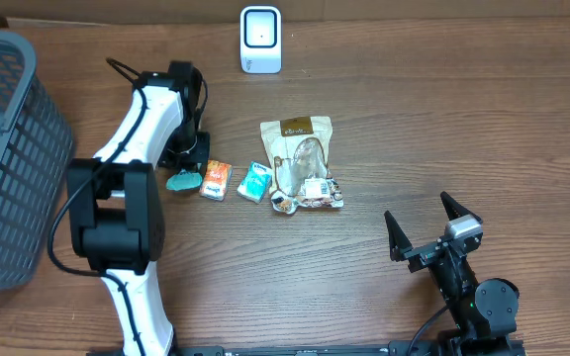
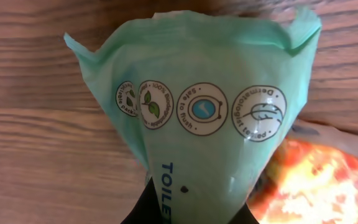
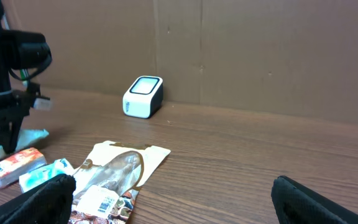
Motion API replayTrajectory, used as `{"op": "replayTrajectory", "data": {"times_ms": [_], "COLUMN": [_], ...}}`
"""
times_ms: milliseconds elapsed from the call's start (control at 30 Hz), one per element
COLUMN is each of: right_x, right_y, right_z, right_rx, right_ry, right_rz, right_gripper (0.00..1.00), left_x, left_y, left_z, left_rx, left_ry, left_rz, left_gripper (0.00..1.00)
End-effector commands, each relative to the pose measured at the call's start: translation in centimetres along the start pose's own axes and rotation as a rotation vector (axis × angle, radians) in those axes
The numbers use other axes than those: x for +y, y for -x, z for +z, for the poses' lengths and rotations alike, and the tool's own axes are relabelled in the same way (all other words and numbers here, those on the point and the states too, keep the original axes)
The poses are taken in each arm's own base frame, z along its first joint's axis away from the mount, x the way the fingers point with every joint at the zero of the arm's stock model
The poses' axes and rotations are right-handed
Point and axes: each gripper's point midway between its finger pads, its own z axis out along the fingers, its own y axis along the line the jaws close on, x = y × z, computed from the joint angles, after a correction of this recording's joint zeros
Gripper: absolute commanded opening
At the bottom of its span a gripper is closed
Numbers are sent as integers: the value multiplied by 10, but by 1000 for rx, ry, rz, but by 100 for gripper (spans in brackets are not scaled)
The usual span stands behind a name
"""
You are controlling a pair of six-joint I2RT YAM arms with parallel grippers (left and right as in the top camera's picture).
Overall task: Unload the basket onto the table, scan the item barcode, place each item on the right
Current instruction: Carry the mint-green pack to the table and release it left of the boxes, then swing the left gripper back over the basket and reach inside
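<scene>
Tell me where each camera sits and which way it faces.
Overhead: above the table, looking straight down; left gripper and right gripper show.
Left wrist: close above the green packet, its own shut fingers pinching it.
Right wrist: low, facing across to the scanner, between its own open fingers.
Shared: overhead and right wrist both show scanner and snack bag.

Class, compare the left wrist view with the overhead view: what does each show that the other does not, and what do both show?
Left wrist only: the round printed seals and lettering on the green packet.
Overhead only: basket, scanner, brown pouch, blue packet and the open right gripper.
Both: the green packet pinched in the left gripper, the orange packet beside it, and the table.
</scene>
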Motion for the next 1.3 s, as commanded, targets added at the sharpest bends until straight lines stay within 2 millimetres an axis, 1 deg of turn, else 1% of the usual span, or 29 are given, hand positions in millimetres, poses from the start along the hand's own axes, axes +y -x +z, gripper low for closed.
{"op": "replayTrajectory", "data": {"times_ms": [0,33,100,267,433,500,533,600,733,767,800,867,933,1000,1100,1167,1200,1233,1267], "right_x": [0,0,0,0,0,0,0,0,-1,0,0,-1,0,-1,-1,0,0,-1,0], "right_y": [-1,-1,-1,-1,-1,-1,-1,-1,-1,-1,-1,-1,-1,-1,-1,-1,-1,-1,-1], "right_z": [0,0,0,0,0,0,0,0,0,0,0,0,0,0,0,0,0,0,0], "right_rx": [-6,-6,-6,-6,-6,-6,-6,-6,-6,-6,-6,-6,-6,-6,-6,-6,-6,-6,-6], "right_ry": [-4,-4,-4,-4,-4,-4,-4,-4,-5,-4,-4,-5,-4,-5,-5,-4,-4,-5,-4], "right_rz": [1,1,1,1,1,1,1,1,1,1,1,1,1,1,1,1,1,1,1], "right_gripper": [100,100,100,100,100,100,100,100,100,100,100,100,100,100,100,100,100,100,100], "left_x": [-17,-30,-42,-81,-105,-112,-115,-119,-121,-120,-119,-114,-102,-92,-75,-59,-50,-39,-26], "left_y": [-5,-9,-12,-17,-21,-22,-22,-21,-20,-20,-20,-18,-11,-1,13,20,23,24,25], "left_z": [14,16,16,9,6,5,5,5,4,4,3,-5,-23,-50,-107,-153,-176,-199,-220], "left_rx": [50,70,85,109,102,98,97,93,89,89,89,87,63,15,-101,-203,-258,-318,-375], "left_ry": [-63,-108,-148,-270,-287,-283,-282,-285,-287,-284,-283,-277,-244,-225,-226,-232,-234,-236,-235], "left_rz": [-42,-55,-87,-105,-64,-63,-66,-85,-90,-88,-82,-73,-85,-90,-102,-109,-114,-126,-146], "left_gripper": [4,4,4,4,4,8,11,25,68,75,79,84,84,84,84,86,88,96,100]}}
